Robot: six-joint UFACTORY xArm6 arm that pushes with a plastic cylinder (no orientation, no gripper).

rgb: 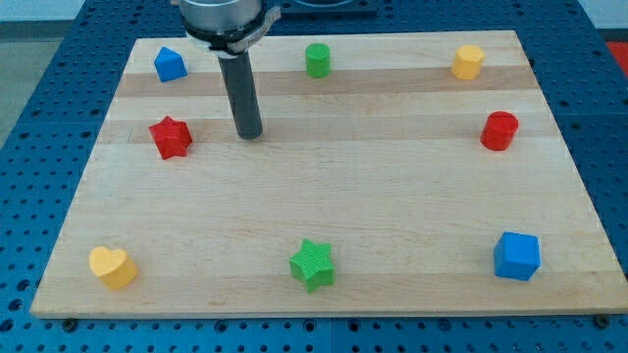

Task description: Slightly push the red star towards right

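A small red star (171,136) with stubby points and a matte, slightly ridged surface lies flat on a pale wooden board (324,196). It sits near the board's left edge, in the upper half, below the top-left corner.

Eight blocks rest on the board in all. Two are red: the star and a red cylinder (499,130) near the right edge. Two are blue: a blue house-shaped block (170,65) in the top-left corner and a blue cube (517,256) in the bottom-right corner. Two are green: a green cylinder (317,60) at the middle of the top edge and a green star (313,265) at the middle of the bottom edge. Two are yellow: a yellow six-sided block (468,62) near the top-right corner and a yellow heart (113,267) in the bottom-left corner.

The arm carries no claw, only a straight dark rod, so there is nothing to open or close. My tip (250,135) rests on the board to the right of the red star, near it but clearly apart, at about the same height in the view.
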